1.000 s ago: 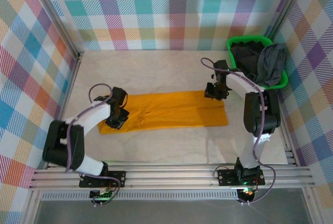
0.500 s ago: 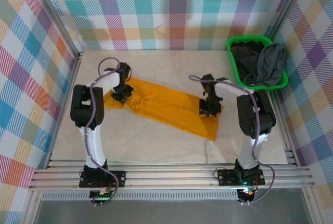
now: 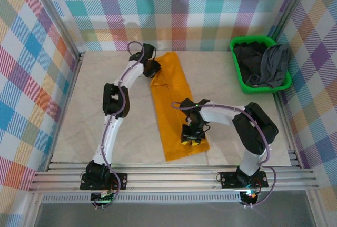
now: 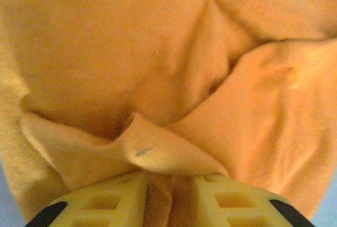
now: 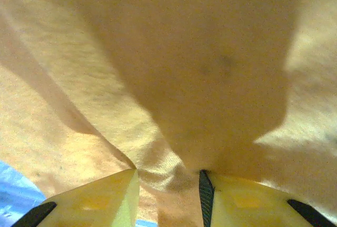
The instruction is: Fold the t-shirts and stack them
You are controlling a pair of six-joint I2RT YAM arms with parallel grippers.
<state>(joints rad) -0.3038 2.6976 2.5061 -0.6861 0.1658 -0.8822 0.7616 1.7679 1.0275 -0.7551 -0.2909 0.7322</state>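
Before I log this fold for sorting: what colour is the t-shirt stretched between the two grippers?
Mustard-orange, plain; the t-shirt shows best in the top external view.

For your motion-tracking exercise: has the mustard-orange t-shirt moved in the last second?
Yes. The mustard-orange t-shirt has swung from lying crosswise to pointing at the back wall, left of the green basket.

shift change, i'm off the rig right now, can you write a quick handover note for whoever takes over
The left gripper is part open at the far end of the orange t-shirt, by the back wall.
The right gripper is part open on the same tee close to its near end.
It lies on the table as a long narrow strip, front to back.
The grey t-shirt and black t-shirt are bunched in the green basket, far right corner.
Done: orange tee folded lengthwise. Left: fold it shorter, fold the other two, stack all three.
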